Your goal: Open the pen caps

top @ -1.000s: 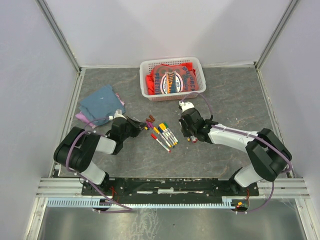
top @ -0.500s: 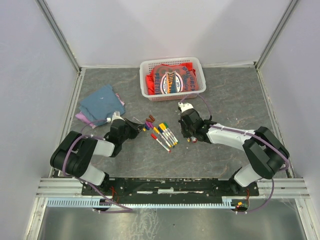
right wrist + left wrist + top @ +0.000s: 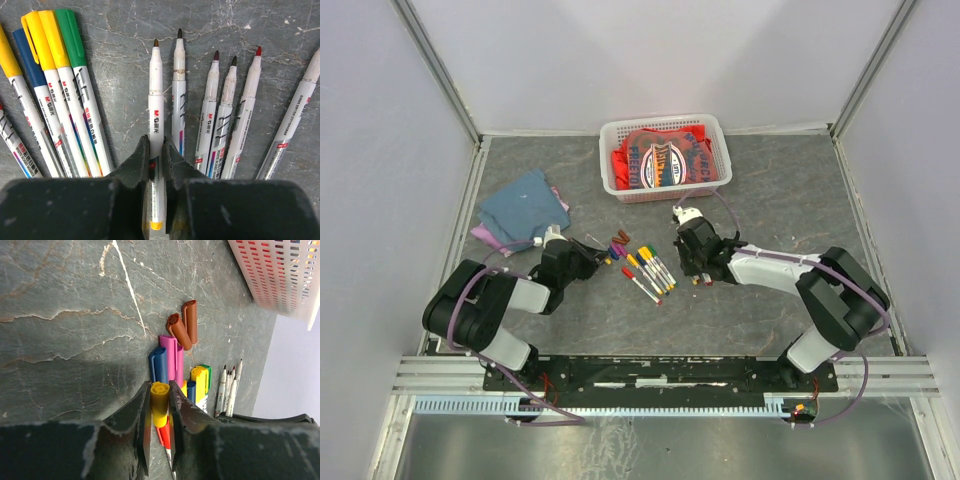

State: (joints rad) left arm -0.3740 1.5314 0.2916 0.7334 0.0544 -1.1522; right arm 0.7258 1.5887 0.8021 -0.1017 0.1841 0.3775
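Pens (image 3: 650,268) in a loose fan at the middle of the table (image 3: 790,190), between the two arms. Left gripper (image 3: 159,387) clamped on a yellow cap (image 3: 160,405), jaws against both its sides, low over the table and just beside the loose caps (image 3: 170,355). Among those: two brown, two purple, one blue, lying together at the far left of the fan. Right gripper (image 3: 156,142) closed around the white barrel of the held pen (image 3: 156,100), tip bare, yellow end down between the jaws. Cap in one gripper, pen in the other, well apart, neither set down.

To the right of the held pen, four bare pens (image 3: 227,115); one more barrel at the frame edge, tip out of sight. To its left, capped pens (image 3: 70,90) in yellow, blue, yellow and green, plus another yellow at the edge.

Seems roughly half done: about five caps off, five or six left to pull. Cannot tell whether the red piece under the left jaws sits on a pen.

At the far side, white basket (image 3: 660,121) of red cloth; at far left, folded cloths (image 3: 520,210).
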